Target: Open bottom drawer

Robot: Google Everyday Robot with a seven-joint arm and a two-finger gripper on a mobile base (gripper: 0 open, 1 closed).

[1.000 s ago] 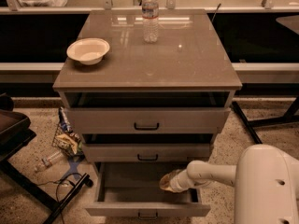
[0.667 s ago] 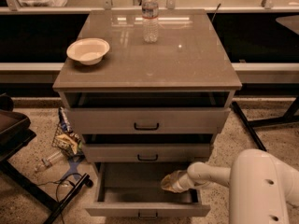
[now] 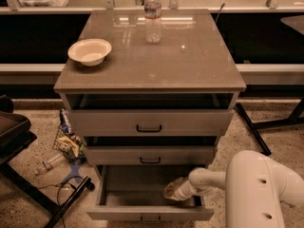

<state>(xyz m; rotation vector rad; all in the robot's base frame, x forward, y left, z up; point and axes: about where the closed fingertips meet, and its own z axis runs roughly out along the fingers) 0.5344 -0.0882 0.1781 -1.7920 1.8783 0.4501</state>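
Note:
The grey-beige cabinet point(image 3: 149, 80) has three drawers. The bottom drawer point(image 3: 149, 214) stands pulled far out at the lower edge of the camera view, its plain grey interior showing and its small black bar handle point(image 3: 150, 219) on the slim front. The middle drawer point(image 3: 150, 155) and top drawer point(image 3: 149, 122) stand slightly out. My gripper point(image 3: 172, 190) reaches in from the right on a white arm point(image 3: 256, 189), its tip over the right part of the bottom drawer's interior, just behind the front panel.
A white bowl point(image 3: 90, 51) and a clear water bottle point(image 3: 153, 17) stand on the cabinet top. Crumpled snack bags point(image 3: 66, 139) and cables lie on the floor at the left. A dark chair point(image 3: 14, 141) stands at the far left, a black stand leg point(image 3: 251, 127) at the right.
The white arm has shifted a little to the left at the lower right. The gripper stays over the drawer's right side. The drawer has not visibly moved.

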